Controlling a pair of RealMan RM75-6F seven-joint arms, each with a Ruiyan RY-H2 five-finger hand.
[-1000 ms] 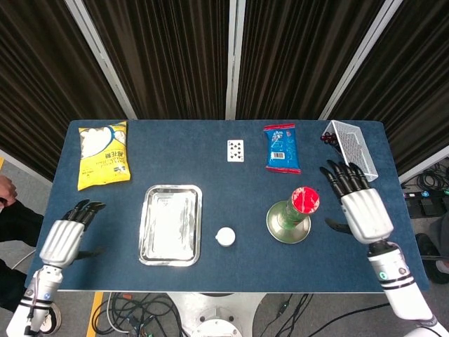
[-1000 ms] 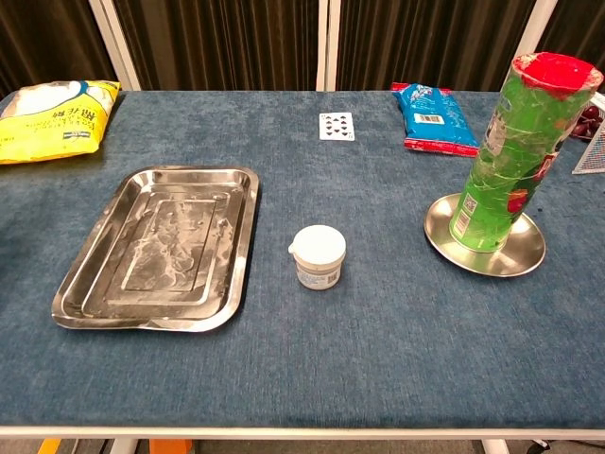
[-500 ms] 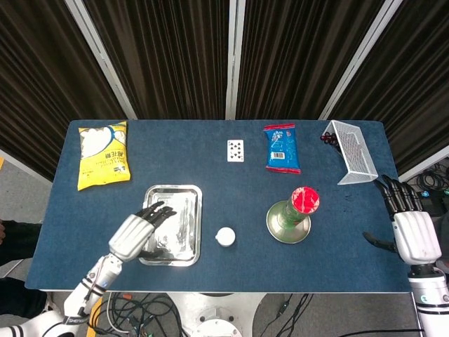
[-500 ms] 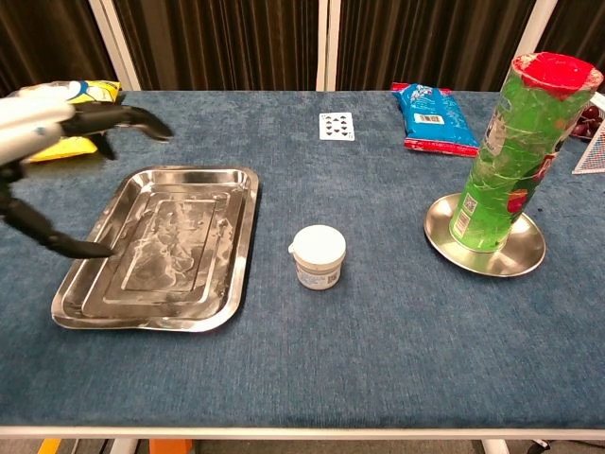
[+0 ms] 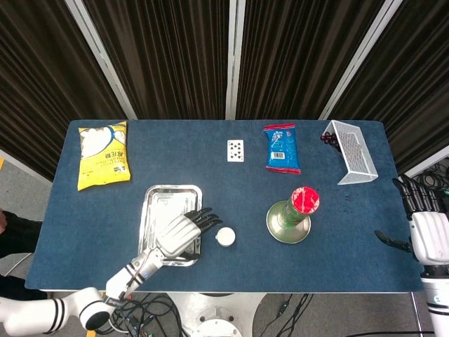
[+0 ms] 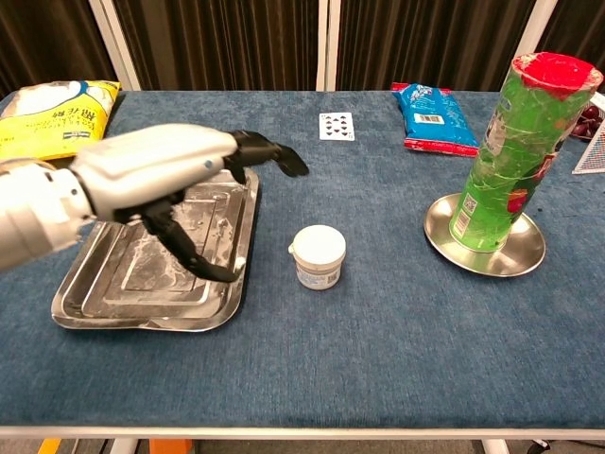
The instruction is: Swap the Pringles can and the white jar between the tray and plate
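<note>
A green Pringles can (image 5: 300, 209) (image 6: 511, 156) with a red lid stands upright on the round metal plate (image 5: 274, 228) (image 6: 445, 237) at the right. The small white jar (image 5: 225, 236) (image 6: 319, 256) sits on the blue table between the plate and the bare steel tray (image 5: 156, 207) (image 6: 95, 294). My left hand (image 5: 181, 234) (image 6: 165, 180) hovers over the tray's right side with its fingers spread toward the jar, holding nothing. My right hand (image 5: 425, 230) is open, off the table's right edge, seen only in the head view.
A yellow snack bag (image 5: 104, 154) (image 6: 54, 116) lies at the back left. A playing card (image 5: 236, 150) (image 6: 337, 126) and a blue snack packet (image 5: 282, 147) (image 6: 433, 117) lie at the back. A white wire basket (image 5: 353, 151) lies tipped at the back right.
My left hand swept rightward from the table's left edge, across the tray, toward the jar. My right hand drew back from beside the can to beyond the table's right edge.
</note>
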